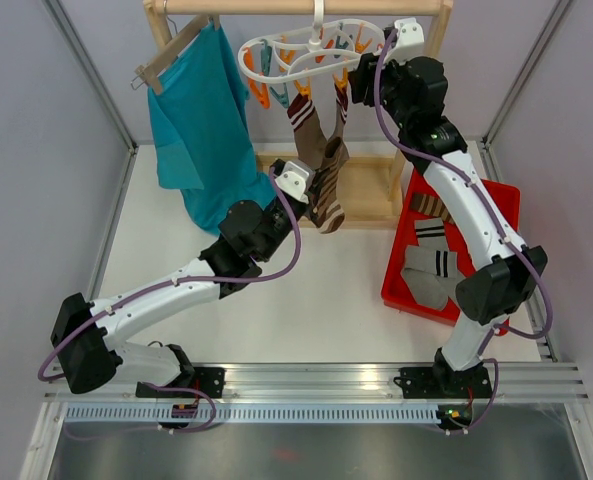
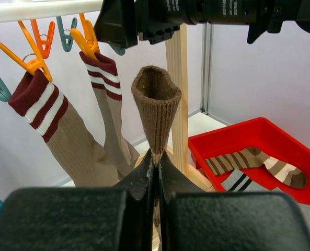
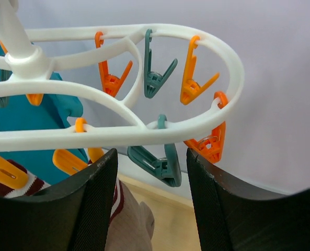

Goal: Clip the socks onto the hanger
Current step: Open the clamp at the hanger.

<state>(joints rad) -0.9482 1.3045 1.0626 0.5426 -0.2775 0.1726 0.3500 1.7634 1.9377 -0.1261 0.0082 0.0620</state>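
Note:
The white hanger (image 1: 306,55) hangs from the wooden rack's top bar, with orange and teal clips. Two taupe socks with maroon and white cuffs (image 2: 45,115) (image 2: 105,99) hang from orange clips. My left gripper (image 2: 157,159) is shut on a brown ribbed sock (image 2: 156,104), holding it upright with its open cuff just below the hanger; it also shows in the top view (image 1: 316,190). My right gripper (image 3: 150,157) is open under the hanger's ring (image 3: 144,128), its jaws either side of a dangling teal clip (image 3: 165,167) without touching it.
A red tray (image 1: 496,200) at the right holds several striped socks (image 1: 431,265). A teal shirt (image 1: 201,130) hangs on a wooden hanger at the left of the rack. The rack's wooden post (image 2: 178,94) stands just behind the held sock.

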